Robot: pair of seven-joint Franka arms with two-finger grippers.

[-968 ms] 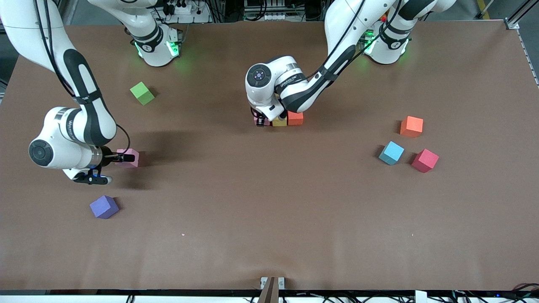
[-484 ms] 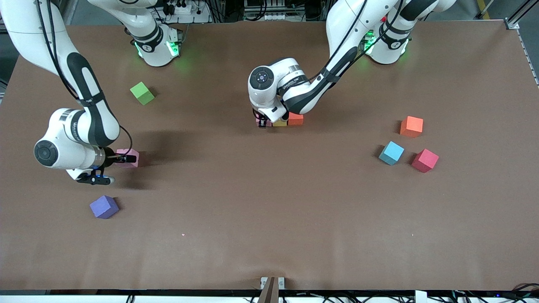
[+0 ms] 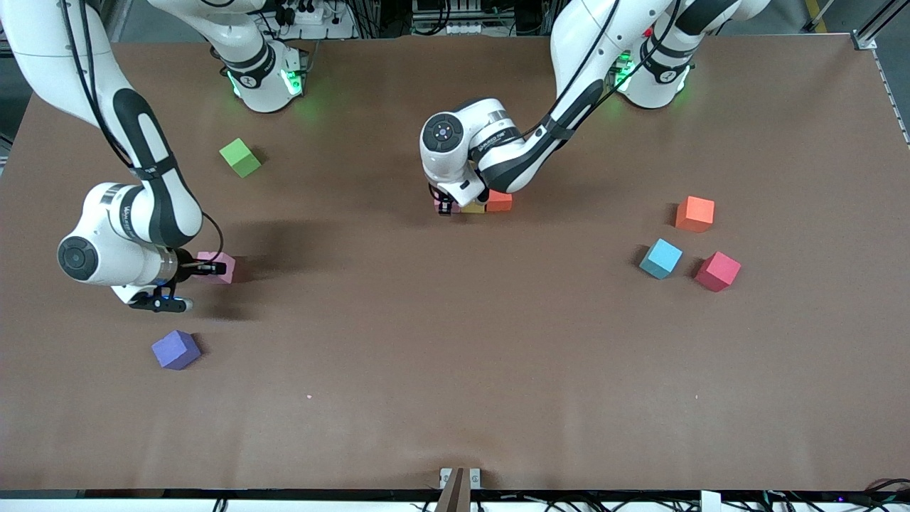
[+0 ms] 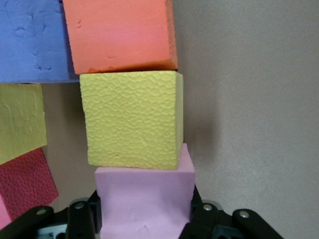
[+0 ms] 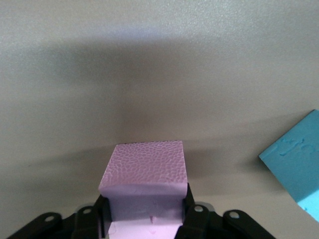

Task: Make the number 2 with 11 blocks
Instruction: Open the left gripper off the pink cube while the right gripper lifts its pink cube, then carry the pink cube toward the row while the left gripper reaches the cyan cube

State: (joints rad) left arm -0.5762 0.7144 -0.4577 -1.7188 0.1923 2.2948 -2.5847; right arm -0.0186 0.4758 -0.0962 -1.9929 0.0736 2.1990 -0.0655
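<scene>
My left gripper [image 3: 444, 206] is shut on a pink block [image 4: 144, 199] on the table mid-table. That block touches a yellow block [image 4: 132, 119], which touches an orange-red block [image 3: 499, 201]; the three form a row. More blocks of the cluster, one purple-blue [image 4: 30, 40], one yellow [image 4: 20, 119] and one red [image 4: 25, 184], show only in the left wrist view. My right gripper [image 3: 213, 268] is shut on another pink block [image 5: 144, 169], which rests on the table toward the right arm's end.
Loose on the table toward the left arm's end are an orange block [image 3: 695, 213], a light blue block [image 3: 660, 258] and a red block [image 3: 718, 271]. A purple block [image 3: 175, 350] lies nearer the front camera than my right gripper. A green cube [image 3: 240, 157] sits near the right arm's base.
My right gripper's fingers have closed on the pink block. The left arm's hand has shifted slightly over the row while keeping its grip.
</scene>
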